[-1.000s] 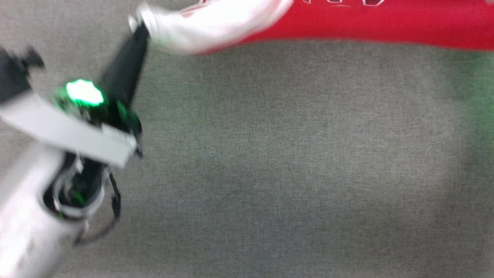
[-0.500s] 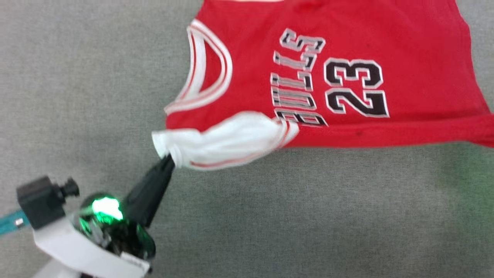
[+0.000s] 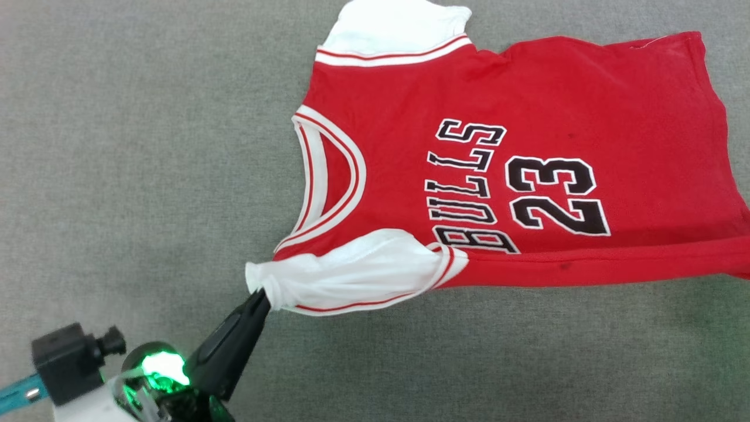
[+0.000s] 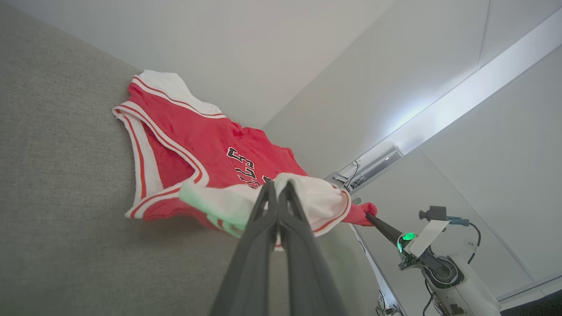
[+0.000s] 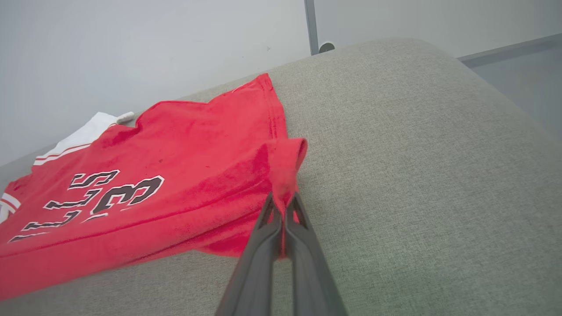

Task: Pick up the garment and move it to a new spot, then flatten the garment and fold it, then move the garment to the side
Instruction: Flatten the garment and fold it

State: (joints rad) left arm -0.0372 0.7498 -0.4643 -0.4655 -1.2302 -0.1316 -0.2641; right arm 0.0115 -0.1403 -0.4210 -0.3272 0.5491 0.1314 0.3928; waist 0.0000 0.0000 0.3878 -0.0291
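The garment (image 3: 527, 117) is a red jersey with white sleeves, striped V-neck and a black number, spread face up on the grey surface (image 3: 117, 146). Its near edge is lifted. My left gripper (image 3: 263, 297) is shut on the near white sleeve (image 3: 363, 269), which bunches at the fingertips; in the left wrist view the garment (image 4: 197, 140) drapes over the shut left gripper (image 4: 277, 186). My right gripper (image 5: 281, 199) is shut on a pinched red corner of the garment (image 5: 175, 175) at its hem. The left wrist view also shows the right gripper (image 4: 368, 214) gripping that red corner.
Grey fabric surface (image 5: 417, 153) stretches around the garment, with open room in front of it and to the left. Its rounded edge (image 5: 483, 74) drops off to the right in the right wrist view. Pale walls (image 4: 307, 44) stand behind.
The grippers have pulled the garment toward the near side, so the whole garment now shows lower in the picture. Both grippers keep their hold on the sleeve and hem corner.
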